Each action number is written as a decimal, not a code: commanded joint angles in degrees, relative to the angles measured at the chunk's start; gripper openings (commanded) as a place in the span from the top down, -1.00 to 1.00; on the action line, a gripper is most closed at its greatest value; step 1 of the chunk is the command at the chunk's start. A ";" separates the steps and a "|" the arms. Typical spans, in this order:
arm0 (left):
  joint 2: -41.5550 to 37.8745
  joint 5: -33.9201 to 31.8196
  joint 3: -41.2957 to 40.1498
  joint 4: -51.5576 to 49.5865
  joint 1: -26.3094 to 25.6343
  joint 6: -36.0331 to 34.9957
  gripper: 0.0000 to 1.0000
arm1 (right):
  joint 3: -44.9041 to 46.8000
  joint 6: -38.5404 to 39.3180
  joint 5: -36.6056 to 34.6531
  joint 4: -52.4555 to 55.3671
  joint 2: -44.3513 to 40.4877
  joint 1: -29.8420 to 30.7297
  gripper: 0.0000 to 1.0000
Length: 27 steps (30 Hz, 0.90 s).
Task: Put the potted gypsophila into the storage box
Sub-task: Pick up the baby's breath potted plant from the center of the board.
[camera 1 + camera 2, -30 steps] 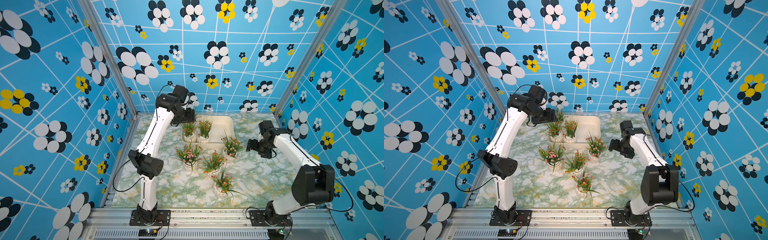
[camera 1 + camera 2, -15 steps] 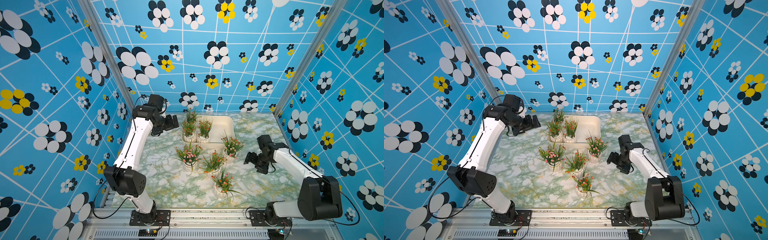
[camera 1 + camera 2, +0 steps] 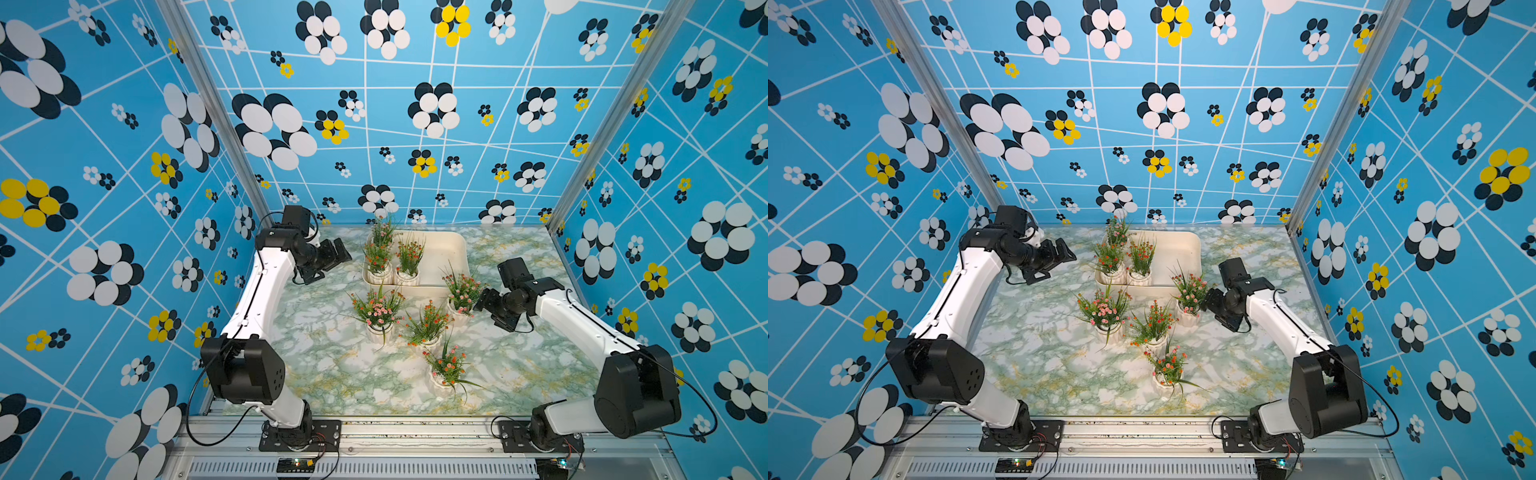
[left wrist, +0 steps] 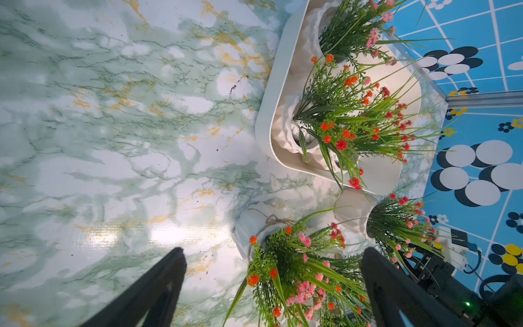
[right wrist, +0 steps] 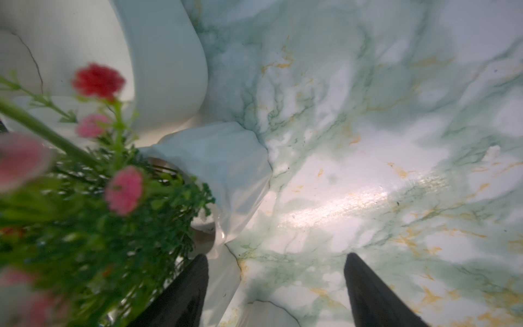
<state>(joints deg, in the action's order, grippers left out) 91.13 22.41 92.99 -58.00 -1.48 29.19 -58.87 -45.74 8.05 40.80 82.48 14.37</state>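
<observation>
Pots: three boxed, four waiting

Three potted gypsophila (image 3: 409,254) stand packed into the left end of the storage box (image 3: 451,251), which I judge keeps its right half bare for the rest. Four more stand upright on the counter (image 3: 316,340). One pot (image 3: 460,308) sits just beside the box's near right corner, so I have the right claw (image 3: 481,300) at its side. Its jaws are apart and clamp nothing. In the wrist view one finger (image 5: 186,288) is right at the pot wall; I cannot tell if it touches. The left claw (image 3: 338,252) hangs wide apart and empty off the box's left rim, clear of the leaves. The rim is low, yet I judge the pot must lift over it without snagging the neighbours' grass.
</observation>
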 commanded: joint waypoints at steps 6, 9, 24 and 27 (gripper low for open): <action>-1.68 2.39 -2.01 0.74 1.78 -0.18 -0.99 | -4.02 -2.67 -2.32 0.81 4.90 2.27 -0.40; -1.69 2.62 -2.28 0.86 2.09 -0.27 -0.99 | -4.37 -2.98 -3.06 1.36 5.93 2.65 -0.31; -1.88 2.40 -5.32 3.19 2.22 -0.69 -0.99 | -7.73 -0.98 -6.82 4.16 10.03 3.19 0.12; -1.28 2.54 -5.37 3.28 2.25 -1.00 -0.99 | -8.22 -0.71 -6.76 3.86 11.05 3.21 0.19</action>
<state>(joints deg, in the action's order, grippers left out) 90.28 24.10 88.14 -55.20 0.27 29.10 -65.98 -47.13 3.55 42.22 92.27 17.26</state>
